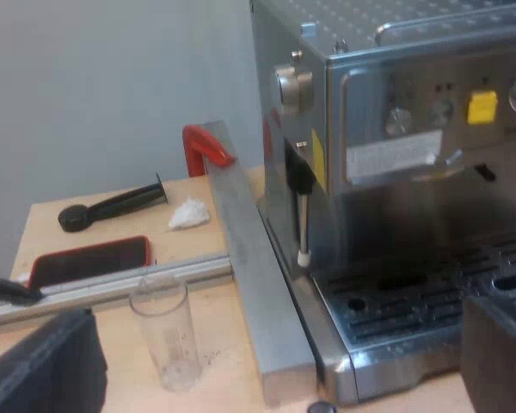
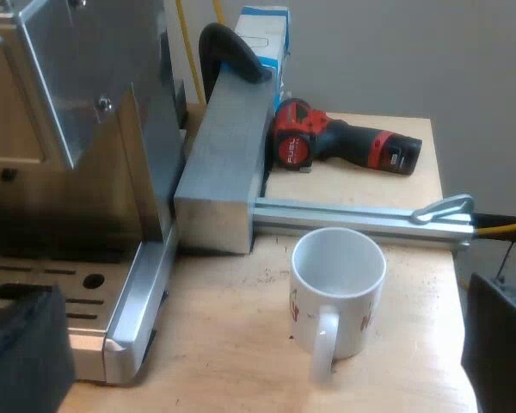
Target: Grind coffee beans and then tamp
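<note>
Status, judged from the present layout only: the task looked barely begun. No grounds or tamped puck were visible. The measuring glass (image 1: 165, 331) stood upright and looked empty. The mug (image 2: 338, 292) stood upright, also empty inside.

Left tool (image 1: 275, 366): fingers spread wide, holding nothing, hovering low by the espresso machine (image 1: 396, 172) and its drip tray (image 1: 413, 292). Right tool (image 2: 262, 361): fingers likewise wide apart and empty, hovering near the mug at the machine's other side.

A black knob-ended piece (image 1: 112, 206), likely a scoop, lay on its side on the tabletop (image 1: 228, 331), well apart from the machine, near a white crumpled wad (image 1: 189, 213) and a red-edged flat case (image 1: 90, 261).

Edges and room:
- A metal block (image 1: 249, 258) lay along the machine's side, with a red clamp (image 1: 202, 148) at its far end. A rail (image 1: 138, 284) ran out from it, and the glass stood just beside both.
- On the right arm's side a similar block (image 2: 224, 163) and rail (image 2: 353, 219) fenced the mug, which stood near the rail with its handle toward the camera. A cordless driver (image 2: 344, 146) lay beyond the rail.
- Bare tabletop lay between mug and machine base, so that was the freer corridor. The steam wand (image 1: 303, 215) hung over the tray corner and would need clearance.
</note>
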`<state>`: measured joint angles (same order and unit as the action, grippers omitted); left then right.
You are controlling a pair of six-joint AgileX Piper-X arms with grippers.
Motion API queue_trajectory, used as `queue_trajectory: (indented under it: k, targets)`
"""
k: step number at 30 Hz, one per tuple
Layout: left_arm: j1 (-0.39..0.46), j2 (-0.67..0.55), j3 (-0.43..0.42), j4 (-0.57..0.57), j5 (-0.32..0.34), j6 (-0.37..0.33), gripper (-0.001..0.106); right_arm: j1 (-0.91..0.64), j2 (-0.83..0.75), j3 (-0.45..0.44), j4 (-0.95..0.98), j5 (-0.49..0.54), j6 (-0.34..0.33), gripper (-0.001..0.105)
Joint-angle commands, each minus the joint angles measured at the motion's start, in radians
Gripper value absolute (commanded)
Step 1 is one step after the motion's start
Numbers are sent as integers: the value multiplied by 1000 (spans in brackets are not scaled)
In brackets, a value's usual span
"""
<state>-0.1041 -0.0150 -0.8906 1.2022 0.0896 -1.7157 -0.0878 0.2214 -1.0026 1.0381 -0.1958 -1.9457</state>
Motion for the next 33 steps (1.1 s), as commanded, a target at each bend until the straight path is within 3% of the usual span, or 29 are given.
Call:
queue_trajectory:
  k: [1,7,12,20,27,33]
  targets:
    - [3,-79,0,32,-9,-7,85,1,-100,52,-3,-12,31,93]
    - [6,-138,-17,205,-9,-7,85,1,-261,121,-3,-12,45,93]
    - [6,-141,-17,227,-9,1,85,6,-276,127,12,-16,48,93]
    - [6,-139,46,67,-9,1,85,10,-276,185,-19,-34,50,93]
    - [6,-139,200,-118,-4,1,85,10,-276,275,-31,-93,50,93]
    - [6,-137,308,-154,-4,1,85,10,-274,371,-31,-101,50,93]
